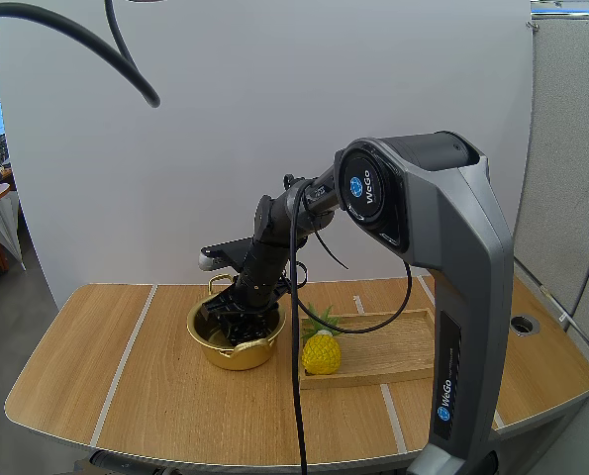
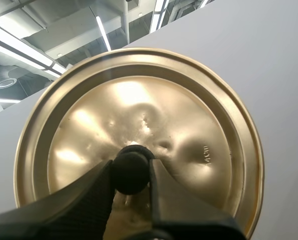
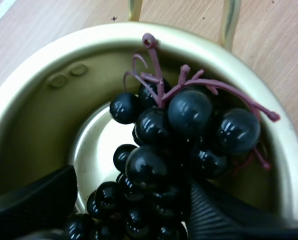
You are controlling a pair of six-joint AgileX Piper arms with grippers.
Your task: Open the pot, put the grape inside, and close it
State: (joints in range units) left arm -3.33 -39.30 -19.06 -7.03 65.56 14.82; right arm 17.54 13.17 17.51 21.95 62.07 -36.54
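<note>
Now my right jaws stand apart inside the pot (image 1: 241, 354), with the grapes (image 3: 189, 112) lying between them. I should lift straight up, clear of the stems. My left jaws are clamped on the knob (image 2: 130, 172) of the lid (image 2: 138, 110). My right arm (image 1: 442, 228) reads "WeGo". I cannot read the lid's stamp.

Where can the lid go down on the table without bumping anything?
The table is bare left of the pot, out to its edge, and along the front strip before pot and pineapple. The tray is bare right of the pineapple. It is crowded where pot, pineapple and tray sit close, with the right gripper in the pot.
</note>
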